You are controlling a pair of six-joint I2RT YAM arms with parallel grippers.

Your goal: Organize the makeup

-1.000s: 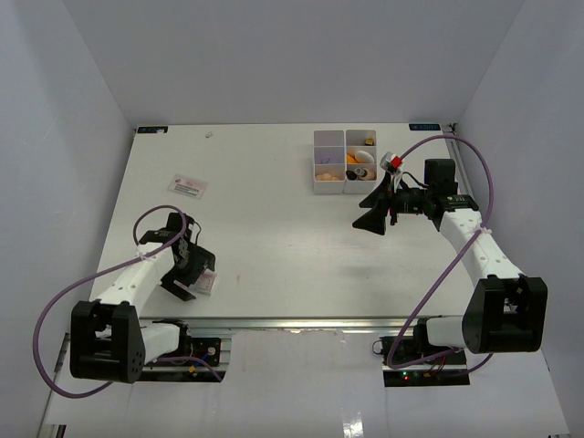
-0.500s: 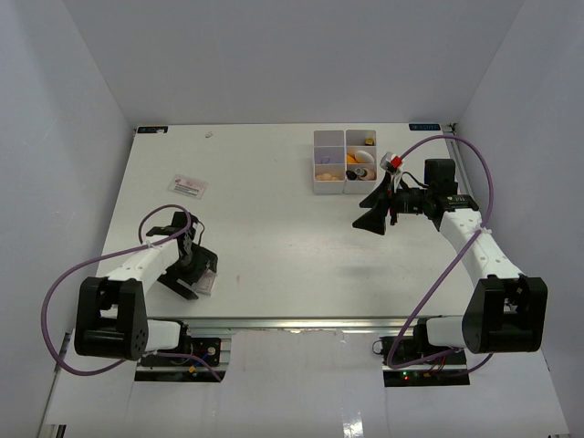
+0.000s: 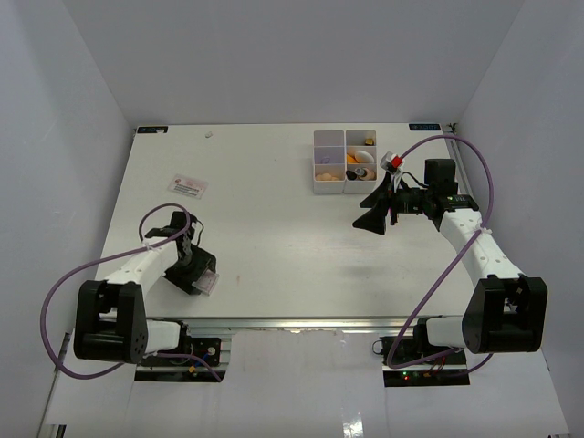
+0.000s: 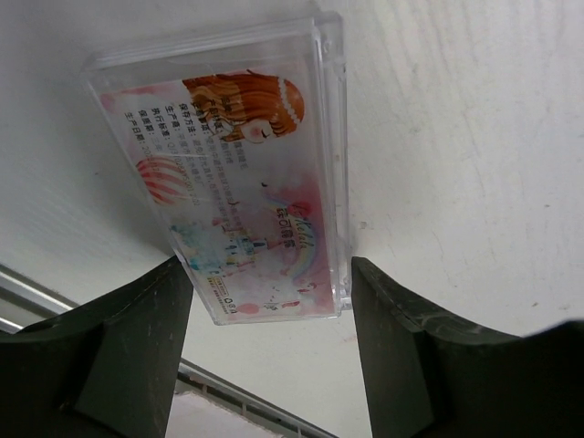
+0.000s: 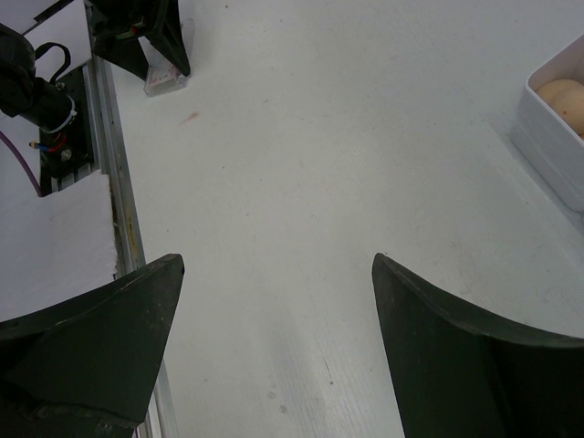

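A clear flat case [image 4: 246,173] with a pink cartoon card inside lies on the table near the front left edge. My left gripper [image 4: 269,274] straddles its near end, a finger against each long side. From above, the case [image 3: 209,284] shows beside that gripper [image 3: 194,272]. The white compartment box [image 3: 317,153] at the back right holds makeup: tan sponges [image 3: 324,172], an orange piece [image 3: 353,159] and a dark tube [image 3: 362,172]. My right gripper [image 3: 372,222] hangs open just in front of the box; a sponge [image 5: 566,96] shows in the box corner [image 5: 547,137].
A second small pink-printed card [image 3: 187,186] lies flat at the left middle of the table. A red-capped small piece [image 3: 394,162] sits on top of the right gripper's wrist. The metal rail [image 5: 114,210] marks the table's front edge.
The left gripper has shifted slightly toward the case and its fingers have closed in from wide open onto the case's sides. The right arm has stayed still.
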